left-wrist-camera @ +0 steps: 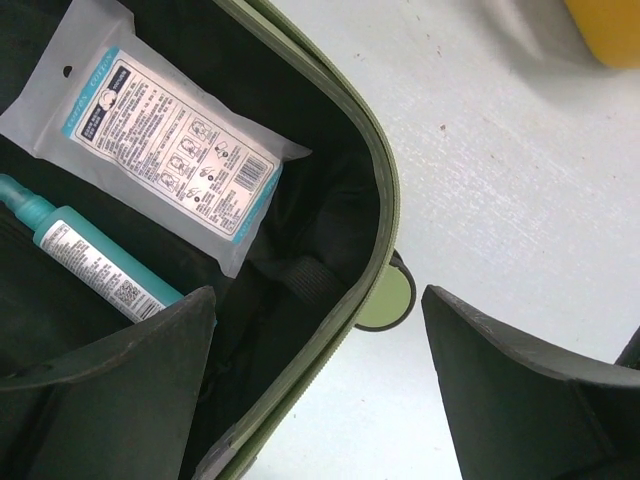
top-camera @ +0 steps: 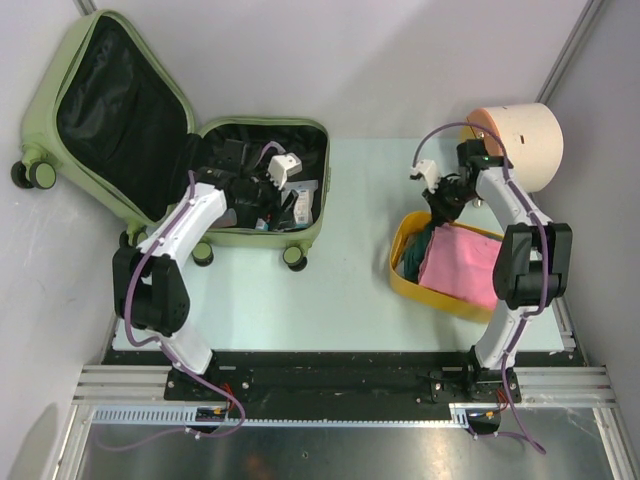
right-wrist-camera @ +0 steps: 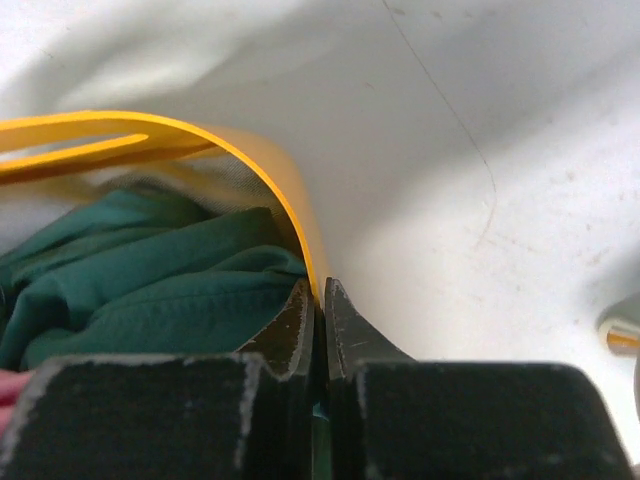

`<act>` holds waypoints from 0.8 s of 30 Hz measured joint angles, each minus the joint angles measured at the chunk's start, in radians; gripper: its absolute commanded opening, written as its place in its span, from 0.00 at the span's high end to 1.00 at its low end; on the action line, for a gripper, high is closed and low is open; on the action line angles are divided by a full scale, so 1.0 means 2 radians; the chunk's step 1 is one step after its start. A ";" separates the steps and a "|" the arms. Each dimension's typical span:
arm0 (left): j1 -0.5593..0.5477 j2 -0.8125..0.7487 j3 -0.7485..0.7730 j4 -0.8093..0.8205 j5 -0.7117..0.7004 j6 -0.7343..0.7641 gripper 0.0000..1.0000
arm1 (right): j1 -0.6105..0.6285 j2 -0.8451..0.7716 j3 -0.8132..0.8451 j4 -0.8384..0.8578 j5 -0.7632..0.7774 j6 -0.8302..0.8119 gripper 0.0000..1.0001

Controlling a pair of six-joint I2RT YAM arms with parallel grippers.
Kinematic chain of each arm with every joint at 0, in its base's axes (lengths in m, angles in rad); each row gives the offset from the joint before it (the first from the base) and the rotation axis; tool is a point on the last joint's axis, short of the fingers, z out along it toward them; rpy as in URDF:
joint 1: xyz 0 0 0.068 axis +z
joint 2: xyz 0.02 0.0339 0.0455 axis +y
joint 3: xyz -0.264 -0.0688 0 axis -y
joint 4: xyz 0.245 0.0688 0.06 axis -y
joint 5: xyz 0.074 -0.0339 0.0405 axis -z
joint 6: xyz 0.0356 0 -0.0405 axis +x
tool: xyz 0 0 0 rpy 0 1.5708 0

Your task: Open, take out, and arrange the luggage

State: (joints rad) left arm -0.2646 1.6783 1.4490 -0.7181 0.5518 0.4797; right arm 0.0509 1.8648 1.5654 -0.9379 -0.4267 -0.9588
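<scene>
luggage point(top-camera: 42, 105) lies open at the far left of the tabletop point(top-camera: 350, 290), lid thrown back, black lining exposed. left hand point(left-wrist-camera: 318, 300) is spread wide and straddles the luggage rim: one finger inside near a teal tube point(left-wrist-camera: 95, 265) and a white sachet point(left-wrist-camera: 150, 140), the other outside over the tabletop. right hand point(right-wrist-camera: 320, 300) is pinched on the rim of the yellow basket point(right-wrist-camera: 270, 175), beside green cloth point(right-wrist-camera: 150, 280).

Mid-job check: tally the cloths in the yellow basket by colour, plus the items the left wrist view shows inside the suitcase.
Green cloth: 1
Pink cloth: 1
White packet: 1
Teal tube: 1
Total: 4
</scene>
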 measured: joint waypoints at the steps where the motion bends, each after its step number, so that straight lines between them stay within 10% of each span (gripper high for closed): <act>1: 0.000 -0.003 -0.002 0.000 0.000 0.000 0.12 | -0.009 -0.002 -0.002 0.000 -0.001 0.003 1.00; 24: -0.001 -0.010 -0.016 0.001 -0.002 -0.004 0.12 | -0.283 -0.040 -0.044 0.018 0.066 -0.035 1.00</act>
State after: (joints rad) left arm -0.2665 1.6577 1.4174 -0.7170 0.5468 0.4717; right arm -0.5156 1.7847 1.4773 -0.9012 -0.2943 -1.0283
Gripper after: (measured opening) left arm 0.885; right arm 0.034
